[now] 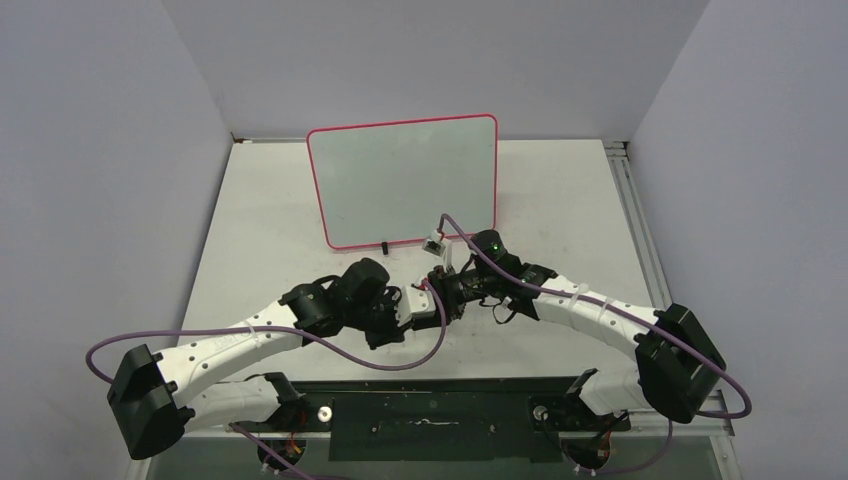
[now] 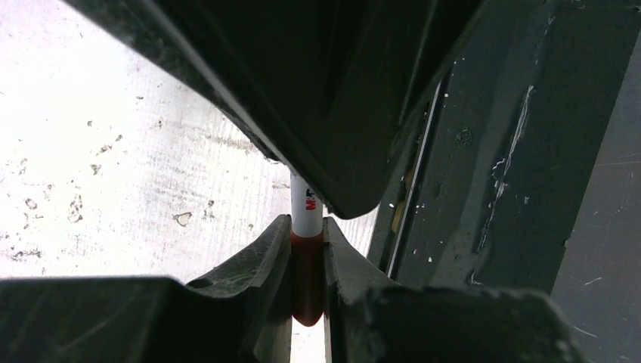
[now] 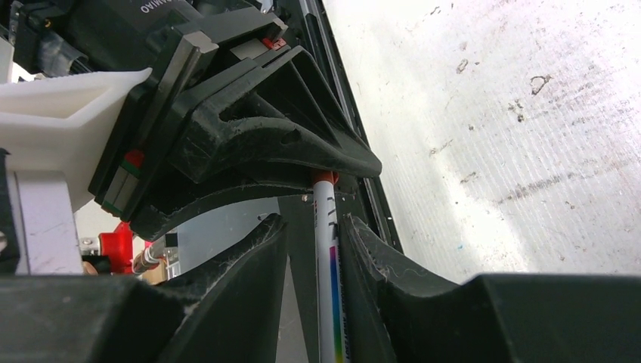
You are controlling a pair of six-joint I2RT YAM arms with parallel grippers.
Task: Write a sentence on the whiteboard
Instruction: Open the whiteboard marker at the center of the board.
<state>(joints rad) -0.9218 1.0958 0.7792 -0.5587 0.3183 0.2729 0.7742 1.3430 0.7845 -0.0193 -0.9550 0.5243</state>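
Note:
The whiteboard [image 1: 400,180], pale grey with a pink-red rim, lies at the back of the table. Its face looks bare, and the sentence is out of view. In front of it the two grippers meet tip to tip over the table. My left gripper [image 2: 307,227] is shut on the red cap end [image 2: 308,280] of a white marker [image 2: 306,215]. In the right wrist view the marker's barrel [image 3: 326,257] runs between the fingers of my right gripper [image 3: 311,223]. It lies against the right finger, and a gap shows at the left finger. From above, the left gripper [image 1: 415,305] and right gripper [image 1: 447,290] nearly touch.
A small black clip foot [image 1: 385,245] sits at the board's near edge, with a white connector piece [image 1: 433,240] beside it. Purple cables [image 1: 300,340] loop over both arms. A black strip [image 1: 440,385] borders the table's near edge, and a metal rail [image 1: 625,200] runs along the right side.

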